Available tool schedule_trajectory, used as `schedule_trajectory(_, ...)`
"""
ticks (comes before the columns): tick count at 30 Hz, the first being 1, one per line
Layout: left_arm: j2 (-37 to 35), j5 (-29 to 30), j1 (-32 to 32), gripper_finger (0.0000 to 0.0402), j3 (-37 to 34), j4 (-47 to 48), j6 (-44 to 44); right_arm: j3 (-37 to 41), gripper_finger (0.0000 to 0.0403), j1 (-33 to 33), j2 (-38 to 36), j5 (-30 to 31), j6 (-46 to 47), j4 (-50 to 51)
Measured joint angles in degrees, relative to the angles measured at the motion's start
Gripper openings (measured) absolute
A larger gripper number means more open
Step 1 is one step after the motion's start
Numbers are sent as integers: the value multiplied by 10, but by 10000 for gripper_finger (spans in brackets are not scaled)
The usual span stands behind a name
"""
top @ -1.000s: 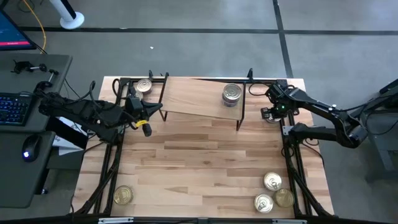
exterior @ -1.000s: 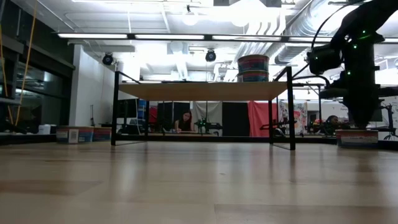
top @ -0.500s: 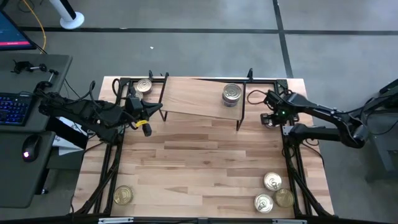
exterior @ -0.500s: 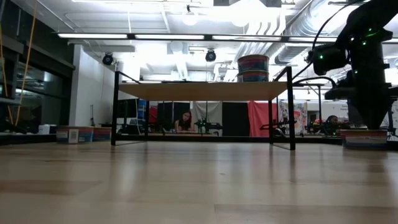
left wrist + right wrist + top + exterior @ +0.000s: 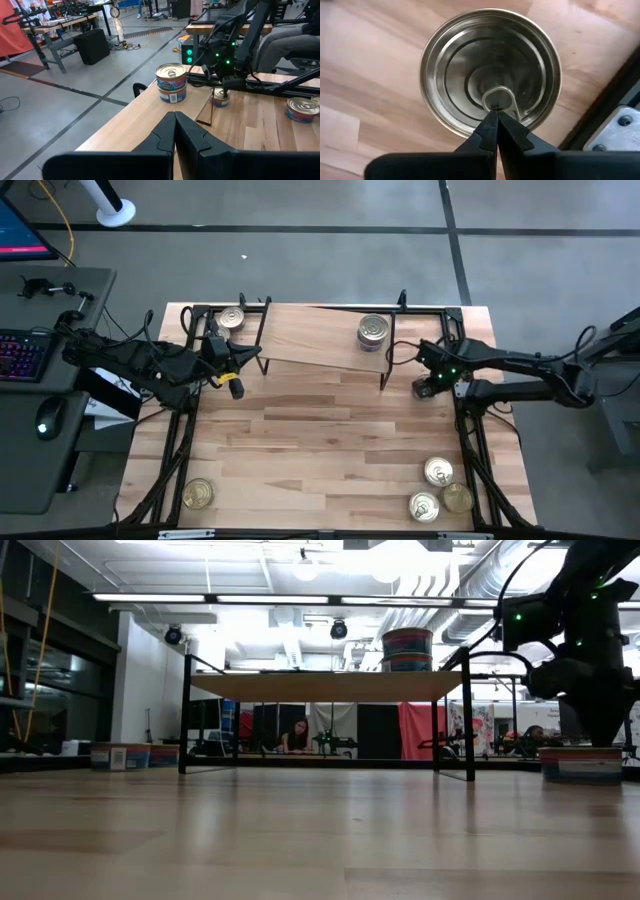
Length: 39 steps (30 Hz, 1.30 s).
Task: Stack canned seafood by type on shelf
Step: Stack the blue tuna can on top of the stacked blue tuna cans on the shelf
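A silver-lidded tin of the canned seafood stands on the table just right of the shelf. My right gripper points down on it, shut. Two tins are stacked on the shelf's right end, also seen in the left wrist view. My left gripper hovers shut and empty by the shelf's left end, with two tins beyond it. Three tins sit at the near right and one at the near left. My right gripper's shut fingertips come from above, pointing down, and meet the tin's lid at its pull tab near the lid's middle. I cannot tell whether they hook the tab or only press on it. The tin stands flat on the table.
The shelf's black wire legs stand close to the left of the right gripper. The table's black frame rail runs just right of it. Open plank tabletop lies between the shelf and the near tins.
My right gripper has moved toward the table's near edge, along the shelf's right end, rolling its wrist and staying shut. The tin under its fingertips has slid along the table with it.
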State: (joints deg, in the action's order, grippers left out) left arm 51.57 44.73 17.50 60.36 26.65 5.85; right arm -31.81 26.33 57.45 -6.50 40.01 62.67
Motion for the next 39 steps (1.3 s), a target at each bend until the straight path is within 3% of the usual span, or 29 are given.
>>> schedule_trajectory(12, 0, 0, 0, 0, 0, 0, 0, 0, 0, -84, 0, -18, -18, 3)
schedule_trajectory(19, 0, 0, 0, 0, 0, 0, -1, 1, 0, -135, 1, -94, -41, 3)
schedule_trajectory(30, 0, 0, 0, 0, 0, 0, -1, 1, 0, -210, 0, -144, -45, 5)
schedule_trajectory(39, 0, 0, 0, 0, 0, 0, -11, -1, 0, -270, -5, -137, -51, 5)
